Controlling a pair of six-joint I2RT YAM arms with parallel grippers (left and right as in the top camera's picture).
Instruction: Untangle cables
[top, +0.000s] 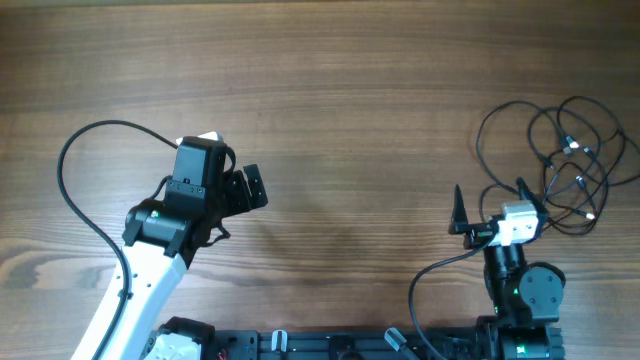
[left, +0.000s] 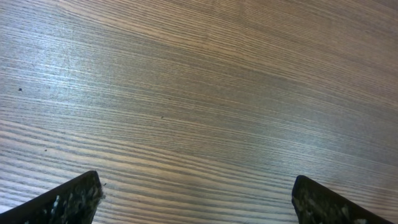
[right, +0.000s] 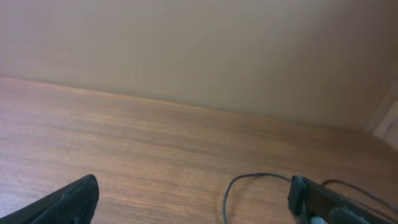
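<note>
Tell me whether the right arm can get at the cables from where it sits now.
Probably yes: the right gripper stands open just beside the cables, whose nearest loops lie close to it, and nothing appears to block the way.

The left arm (top: 150, 250) stretches diagonally from the lower-left of the overhead view, and the left gripper (top: 248, 190) points mostly down at the table with its jaws spread wide. The right arm (top: 520, 285) sits folded close to its base. The right gripper (top: 491, 205) aims away from the base, its two fingers (right: 68, 202) also wide apart and holding nothing.
</note>
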